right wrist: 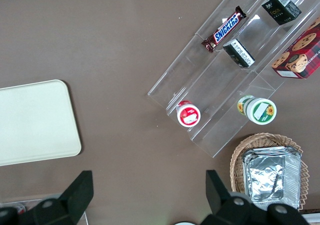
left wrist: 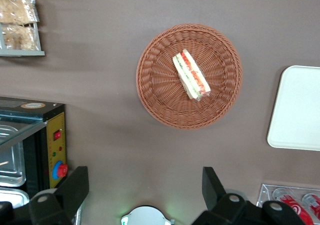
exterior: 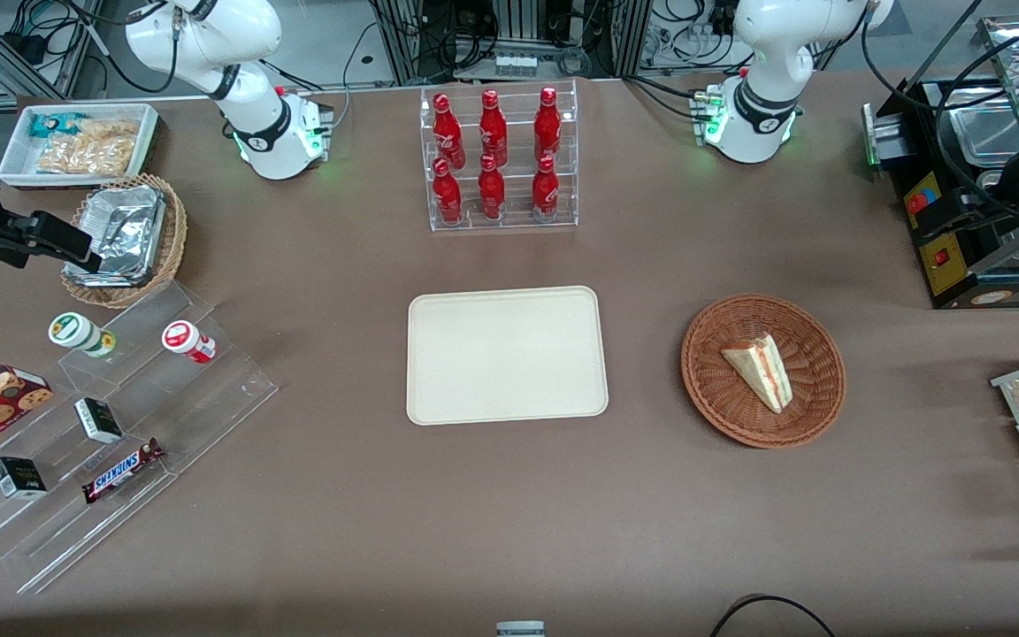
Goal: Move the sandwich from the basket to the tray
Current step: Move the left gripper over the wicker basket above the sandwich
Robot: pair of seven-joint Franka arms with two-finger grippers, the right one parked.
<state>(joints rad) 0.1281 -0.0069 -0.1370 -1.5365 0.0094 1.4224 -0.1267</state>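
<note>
- The tray [exterior: 507, 355] lies bare at mid-table, probably left free to receive the food.
- The sandwich [exterior: 760, 369] rests on its side in the basket [exterior: 711, 386], toward the working arm's end.
- The gripper [left wrist: 145, 187] hangs high above, jaws spread wide, holding nothing; the sandwich lies well apart from them, not between.

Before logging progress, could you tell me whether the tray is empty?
Empty: the tray is bare; the sandwich lies in the basket; gripper open above.
</note>
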